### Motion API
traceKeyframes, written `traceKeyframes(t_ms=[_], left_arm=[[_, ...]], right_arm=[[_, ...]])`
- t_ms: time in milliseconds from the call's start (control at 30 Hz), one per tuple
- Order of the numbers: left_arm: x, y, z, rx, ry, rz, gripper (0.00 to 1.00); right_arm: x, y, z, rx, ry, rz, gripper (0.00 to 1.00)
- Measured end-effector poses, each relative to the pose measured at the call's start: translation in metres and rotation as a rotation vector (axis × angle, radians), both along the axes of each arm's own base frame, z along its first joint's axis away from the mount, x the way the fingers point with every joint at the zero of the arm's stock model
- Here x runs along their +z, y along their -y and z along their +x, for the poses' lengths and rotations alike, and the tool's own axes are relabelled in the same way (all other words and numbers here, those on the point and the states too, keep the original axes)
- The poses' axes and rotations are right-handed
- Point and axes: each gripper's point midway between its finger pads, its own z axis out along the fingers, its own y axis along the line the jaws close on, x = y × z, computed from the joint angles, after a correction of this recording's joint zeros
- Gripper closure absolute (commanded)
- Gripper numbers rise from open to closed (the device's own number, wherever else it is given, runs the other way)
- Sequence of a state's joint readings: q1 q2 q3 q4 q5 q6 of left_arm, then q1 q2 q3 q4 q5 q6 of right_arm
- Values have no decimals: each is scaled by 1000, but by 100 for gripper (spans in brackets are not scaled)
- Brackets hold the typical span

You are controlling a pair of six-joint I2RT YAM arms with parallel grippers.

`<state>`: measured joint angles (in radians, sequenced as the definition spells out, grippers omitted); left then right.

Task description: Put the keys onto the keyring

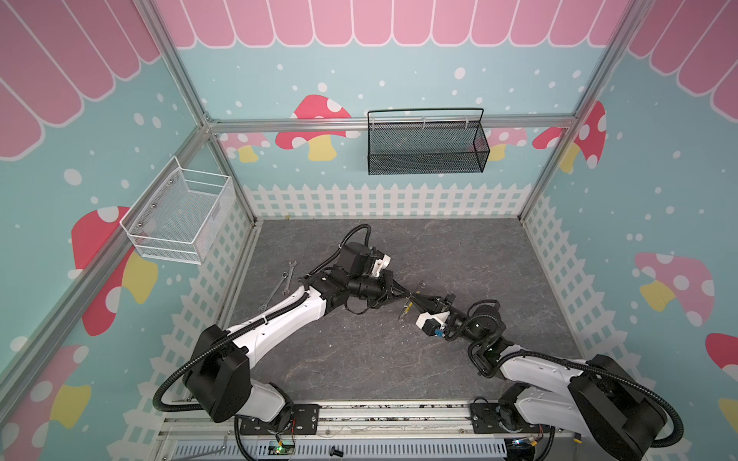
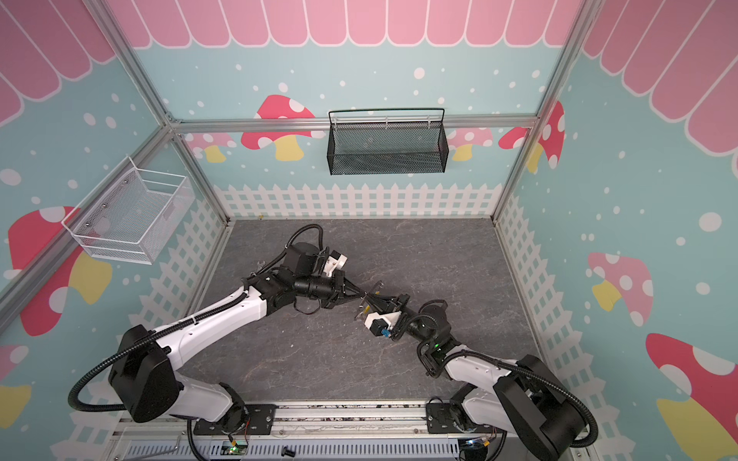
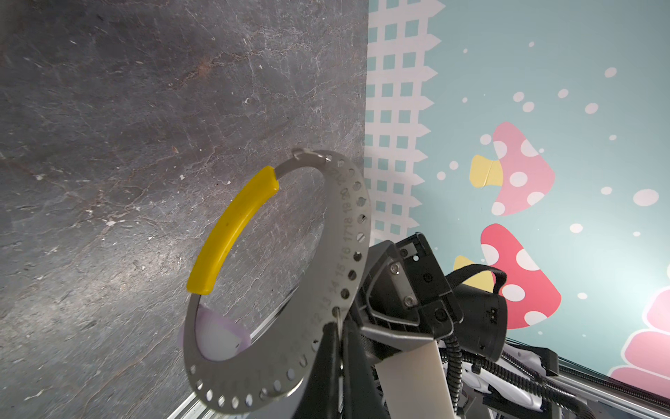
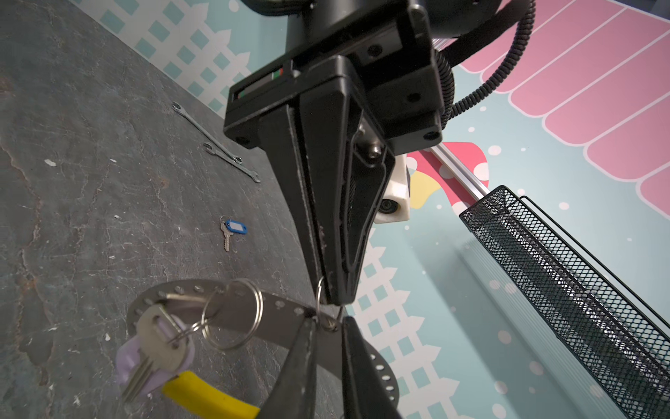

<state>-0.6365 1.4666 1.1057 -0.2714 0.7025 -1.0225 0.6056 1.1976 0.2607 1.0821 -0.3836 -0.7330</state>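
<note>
Beyond the keyring (image 4: 279, 312), blue-tagged key (image 4: 232, 232) on table (image 4: 90, 181), two wrenches (image 4: 203, 129) nearby

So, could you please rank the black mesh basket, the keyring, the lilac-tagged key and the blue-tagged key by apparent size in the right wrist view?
1. black mesh basket
2. keyring
3. lilac-tagged key
4. blue-tagged key
The lilac one hangs nearer the camera, so the keys' true sizes may match.

A dark grey, stone-patterned tabletop (image 1: 379, 359), flecked with pale scuffs, fills the floor of the enclosure. Two silver wrenches (image 1: 273, 292) lie together near its left edge. The right wrist view shows a small key with a blue tag (image 4: 232, 230) lying flat, apart from them.
</note>
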Motion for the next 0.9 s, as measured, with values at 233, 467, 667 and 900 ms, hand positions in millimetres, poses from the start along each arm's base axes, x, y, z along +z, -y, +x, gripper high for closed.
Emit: traceKeyframes(t_ms=[233, 467, 667, 900], left_arm=[[-3, 1, 1, 3, -12, 4, 100], [-2, 2, 3, 8, -19, 1, 100], [-5, 4, 4, 10, -37, 2, 100], [-4, 5, 6, 12, -40, -6, 69]], right_arm=[[-2, 0, 1, -3, 22, -19, 87], [0, 1, 2, -10, 59, -32, 92], [-2, 3, 0, -19, 81, -45, 100], [-5, 5, -2, -18, 88, -48, 100]])
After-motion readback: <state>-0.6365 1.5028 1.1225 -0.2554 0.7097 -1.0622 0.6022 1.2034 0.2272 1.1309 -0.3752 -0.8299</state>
